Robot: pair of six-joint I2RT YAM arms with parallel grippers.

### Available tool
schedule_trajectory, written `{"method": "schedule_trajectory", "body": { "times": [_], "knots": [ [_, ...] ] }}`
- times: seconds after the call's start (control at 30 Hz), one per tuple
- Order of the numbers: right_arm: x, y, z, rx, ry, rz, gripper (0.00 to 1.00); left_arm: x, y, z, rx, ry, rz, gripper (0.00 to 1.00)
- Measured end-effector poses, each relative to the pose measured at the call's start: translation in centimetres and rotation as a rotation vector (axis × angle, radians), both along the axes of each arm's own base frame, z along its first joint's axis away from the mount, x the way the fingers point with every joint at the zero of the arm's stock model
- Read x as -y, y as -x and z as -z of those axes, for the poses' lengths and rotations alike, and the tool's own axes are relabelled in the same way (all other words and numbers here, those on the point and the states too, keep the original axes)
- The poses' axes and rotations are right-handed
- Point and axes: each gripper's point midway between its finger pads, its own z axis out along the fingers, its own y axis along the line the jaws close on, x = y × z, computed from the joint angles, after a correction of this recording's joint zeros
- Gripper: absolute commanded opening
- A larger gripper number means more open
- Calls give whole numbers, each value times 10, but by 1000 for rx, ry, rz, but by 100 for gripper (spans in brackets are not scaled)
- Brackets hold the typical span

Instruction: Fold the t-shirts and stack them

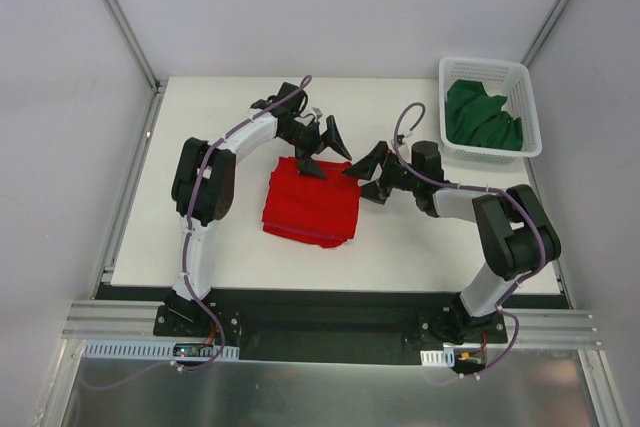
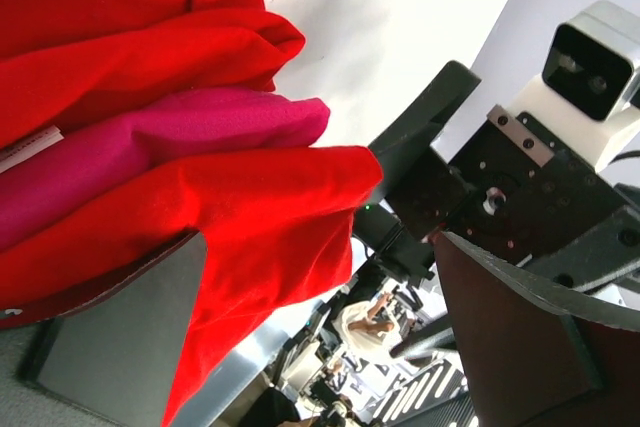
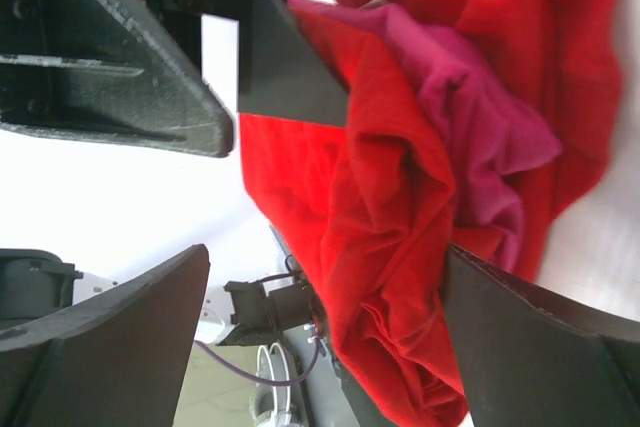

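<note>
The red t-shirt (image 1: 312, 205) lies folded mid-table, and the magenta t-shirt (image 2: 170, 137) is sandwiched between its layers. My left gripper (image 1: 325, 154) is open at the stack's far edge; one finger lies over the red cloth (image 2: 270, 217). My right gripper (image 1: 360, 182) is open at the far right corner of the stack. Between its jaws bulges a fold of red cloth (image 3: 400, 277), with magenta cloth (image 3: 470, 117) beside it. The jaws of both grippers (image 2: 330, 347) (image 3: 325, 337) stand wide. The green t-shirt (image 1: 482, 117) lies crumpled in the basket.
A white lattice basket (image 1: 530, 112) sits at the table's far right corner. The two grippers face each other closely; the right gripper shows at the right of the left wrist view. The left arm's fingers (image 3: 120, 77) show in the right wrist view.
</note>
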Motion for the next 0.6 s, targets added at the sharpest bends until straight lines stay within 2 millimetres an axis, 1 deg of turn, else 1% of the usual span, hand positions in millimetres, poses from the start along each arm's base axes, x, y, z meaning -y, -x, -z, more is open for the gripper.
{"method": "schedule_trajectory", "body": {
  "times": [0.23, 0.37, 0.6],
  "knots": [
    [-24, 7, -13, 8, -46, -36, 96, 0, 0, 0, 0, 0, 1, 99],
    [-35, 12, -17, 13, -57, -56, 96, -4, 0, 2, -3, -3, -2, 99],
    [-43, 18, -16, 14, -56, -73, 96, -4, 1, 2, -2, -3, -1, 99]
  ]
}}
